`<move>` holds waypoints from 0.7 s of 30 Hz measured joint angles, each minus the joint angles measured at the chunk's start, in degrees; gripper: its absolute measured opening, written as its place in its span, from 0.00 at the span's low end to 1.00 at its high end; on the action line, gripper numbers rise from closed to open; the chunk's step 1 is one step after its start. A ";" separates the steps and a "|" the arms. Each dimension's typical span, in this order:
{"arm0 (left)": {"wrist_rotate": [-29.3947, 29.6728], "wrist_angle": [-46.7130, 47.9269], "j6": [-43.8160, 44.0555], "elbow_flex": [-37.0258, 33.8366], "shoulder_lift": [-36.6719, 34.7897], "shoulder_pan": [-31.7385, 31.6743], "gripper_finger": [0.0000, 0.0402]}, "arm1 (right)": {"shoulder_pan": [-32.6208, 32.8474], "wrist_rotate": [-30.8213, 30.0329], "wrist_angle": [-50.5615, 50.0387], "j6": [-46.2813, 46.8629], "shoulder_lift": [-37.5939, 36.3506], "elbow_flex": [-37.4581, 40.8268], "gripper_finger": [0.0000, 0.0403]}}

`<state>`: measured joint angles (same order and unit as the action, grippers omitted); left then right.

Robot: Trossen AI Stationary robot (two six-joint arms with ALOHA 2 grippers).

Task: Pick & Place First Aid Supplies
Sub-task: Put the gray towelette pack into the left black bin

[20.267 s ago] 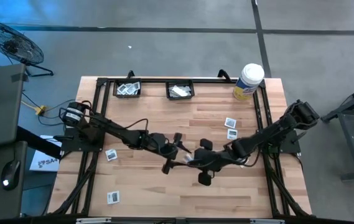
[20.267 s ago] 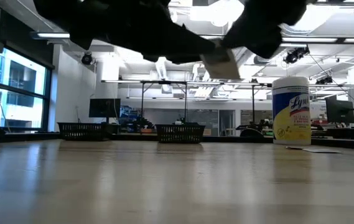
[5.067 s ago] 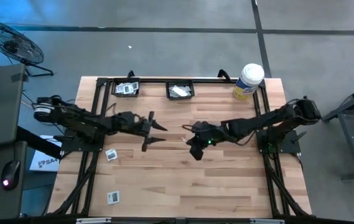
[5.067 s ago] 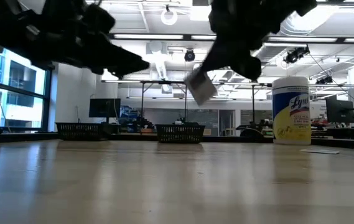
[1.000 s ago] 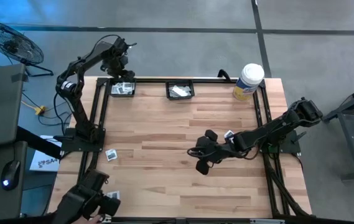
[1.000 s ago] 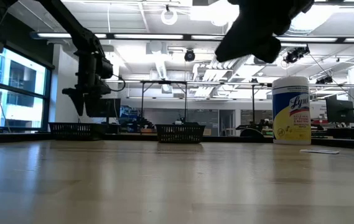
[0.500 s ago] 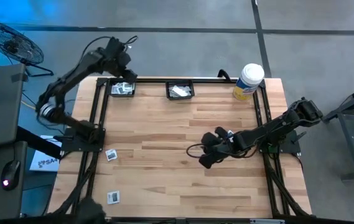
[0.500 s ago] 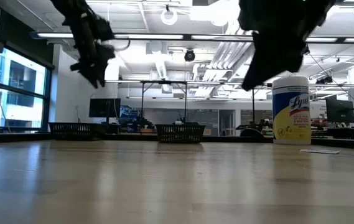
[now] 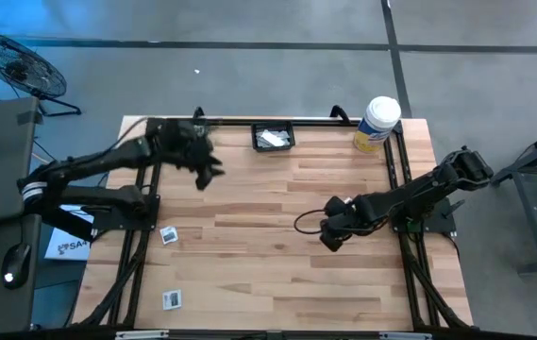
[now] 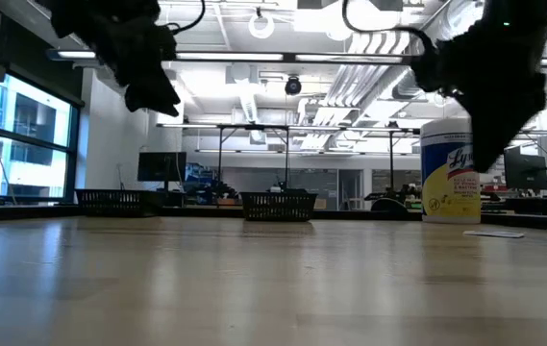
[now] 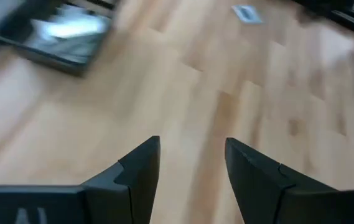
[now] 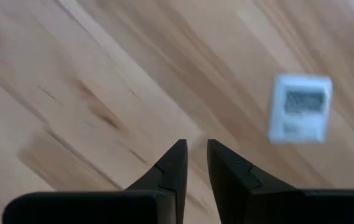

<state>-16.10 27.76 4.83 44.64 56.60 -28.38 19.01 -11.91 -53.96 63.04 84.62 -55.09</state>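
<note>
The left pincer [image 9: 208,172] has swung from the back-left tray [image 11: 65,38] high over the table.

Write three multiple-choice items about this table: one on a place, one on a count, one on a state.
1. Where on the table is the tub? A far right corner; B near left corner; C centre.
2. How many packets lie along its left side? A none; B two; C five.
3. The left gripper is: A open, empty; B shut on a packet; C shut on the tub.
Key: 1 A, high view shows it there. 2 B, two white squares. 3 A, bare wood shows between its fingers.
</note>
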 joint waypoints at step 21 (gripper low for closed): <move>7.86 -31.19 2.94 -15.91 0.68 21.28 0.44 | -14.94 3.12 1.24 10.49 0.00 9.77 0.35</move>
<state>-8.25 -3.43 7.77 28.74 57.28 -7.11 4.07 -8.78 -52.72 73.53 84.62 -45.32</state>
